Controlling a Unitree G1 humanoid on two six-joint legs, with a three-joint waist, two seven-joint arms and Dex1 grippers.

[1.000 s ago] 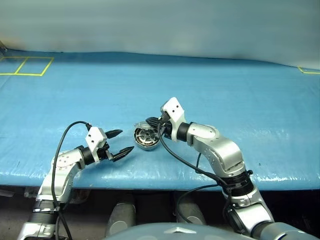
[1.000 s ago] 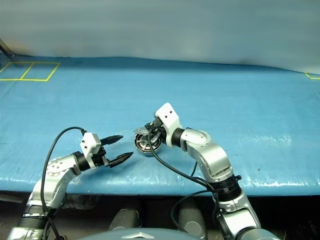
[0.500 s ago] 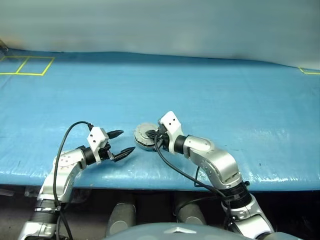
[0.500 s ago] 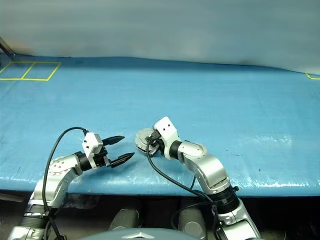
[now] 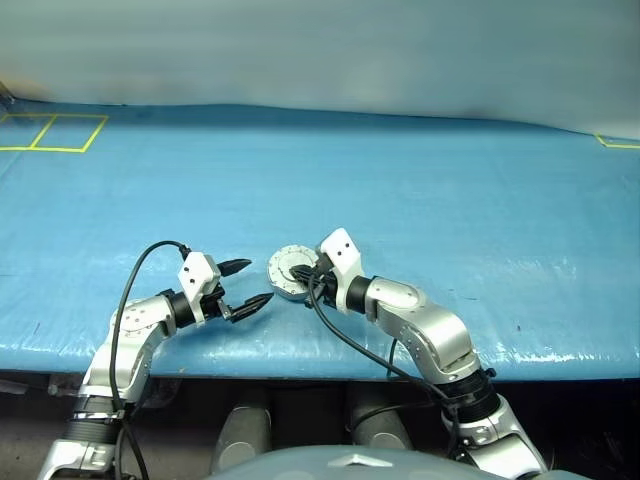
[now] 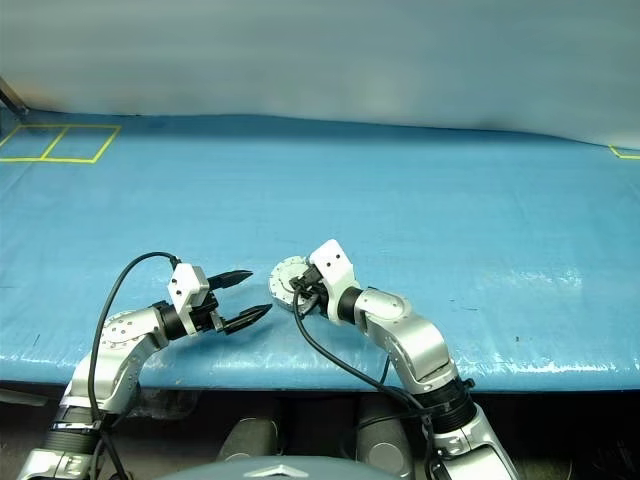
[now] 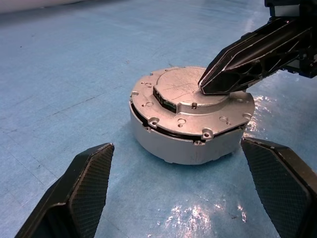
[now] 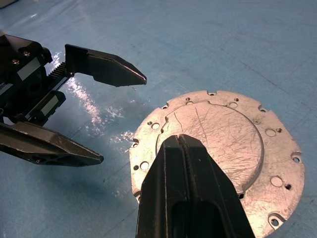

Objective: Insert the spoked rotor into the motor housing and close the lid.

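Observation:
The motor housing (image 5: 290,285) is a short silver can on the blue table, seen close in the left wrist view (image 7: 188,146). Its lid (image 7: 173,101) lies flat on top, silver-grey side up, with screw holes round the rim (image 8: 277,163). My right gripper (image 5: 304,272) is shut, and its joined fingertips (image 7: 210,85) rest on the lid's top near the middle. My left gripper (image 5: 250,283) stands open just left of the housing, clear of it, with nothing between its fingers. The spoked rotor is hidden.
The blue table cover runs wide on all sides, and its front edge (image 5: 320,352) lies close below both grippers. Yellow tape lines mark the far left corner (image 5: 50,132) and the far right (image 5: 620,142). Black cables loop from both wrists.
The lid, tilted up a second ago, now lies flat on the housing. My right gripper has sunk with it, still shut. The left gripper has kept its place, open.

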